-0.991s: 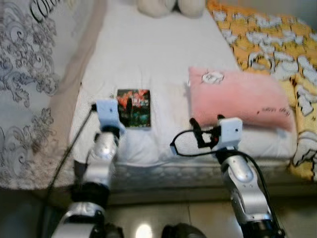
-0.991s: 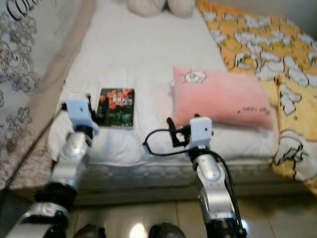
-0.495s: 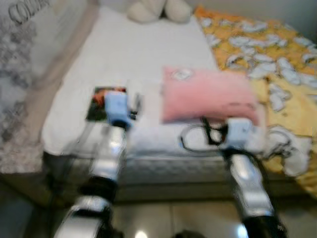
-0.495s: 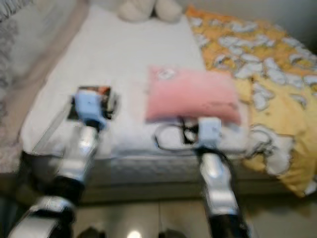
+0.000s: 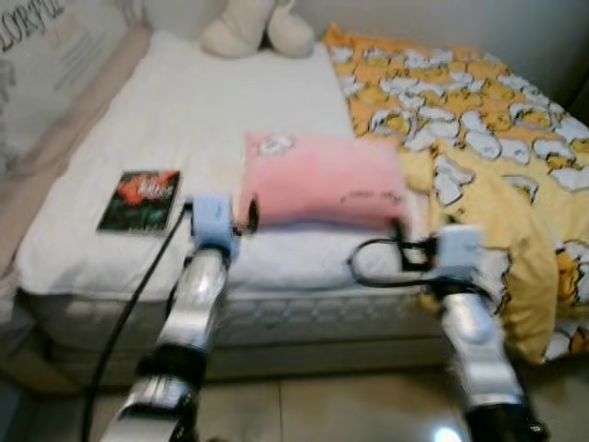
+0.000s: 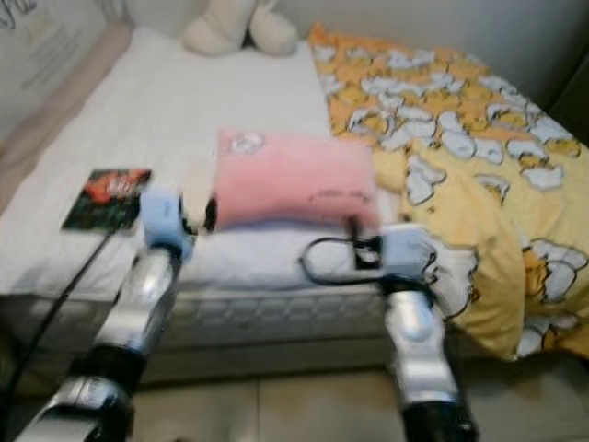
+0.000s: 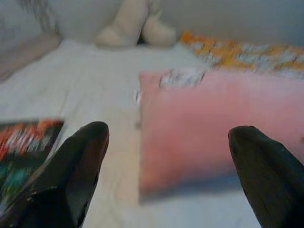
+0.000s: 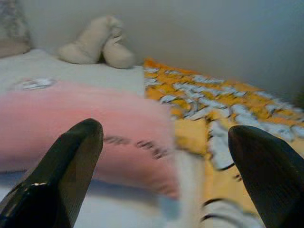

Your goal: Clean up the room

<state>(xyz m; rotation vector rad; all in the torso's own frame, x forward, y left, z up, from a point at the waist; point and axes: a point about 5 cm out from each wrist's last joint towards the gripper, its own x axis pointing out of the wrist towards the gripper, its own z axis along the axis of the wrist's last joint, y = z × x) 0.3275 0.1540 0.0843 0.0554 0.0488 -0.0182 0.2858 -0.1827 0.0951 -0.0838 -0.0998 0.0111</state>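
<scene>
**Both grippers line up on the pink pillow at the foot of the bed**

The pink pillow (image 5: 317, 180) lies flat on the white sheet (image 5: 212, 101), near the foot edge of the bed, its right end touching the bunched yellow patterned duvet (image 5: 479, 147). The left gripper (image 7: 166, 156) hangs just short of the pillow's left end with its fingers spread wide and nothing between them; the right gripper (image 8: 164, 156) faces the pillow's right end and the duvet fold, equally wide and empty.

The step in hand is probably a two-sided pickup of the pillow. Doing it well calls for each gripper to reach past the pillow's corner before closing, so the fingers pinch a good fold of the soft cover, not just skim it. The right side should keep clear of the duvet, or it may catch that cloth instead. Lifting both ends together would keep the pillow from sagging and dragging the sheet.

A book (image 5: 140, 187) with a dark green and red cover lies on the sheet to the left, well apart from the pillow, and a cream plush toy (image 5: 244, 28) sits at the head of the bed.

The head views are blurred, so the print on the pillow and the book's title cannot be read. The duvet's right side is cut off.
</scene>
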